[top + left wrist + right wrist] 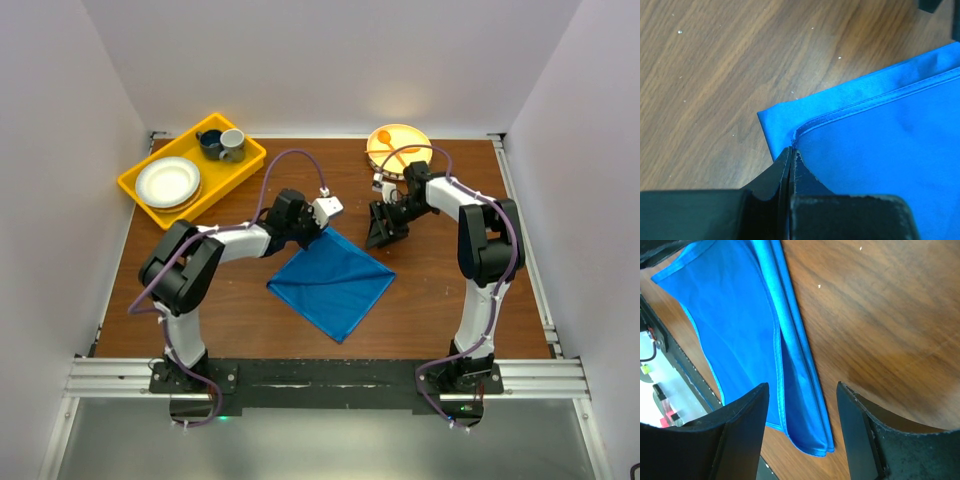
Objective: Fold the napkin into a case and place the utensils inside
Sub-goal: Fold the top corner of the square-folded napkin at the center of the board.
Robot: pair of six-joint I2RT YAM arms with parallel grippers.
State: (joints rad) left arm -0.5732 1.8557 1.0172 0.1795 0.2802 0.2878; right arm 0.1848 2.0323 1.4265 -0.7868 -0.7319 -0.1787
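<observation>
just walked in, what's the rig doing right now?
The left gripper is shut on the far corner of the blue napkin. The napkin lies on the table, already folded over with layered edges showing. The right gripper hangs open just off the napkin's right side, holding nothing. The cloth is not yet a narrow case, and nothing is tucked into it.

No readable text — none anywhere (labels, numbers).

Brown wooden table (450, 300) between plain white walls (300, 60)
</observation>
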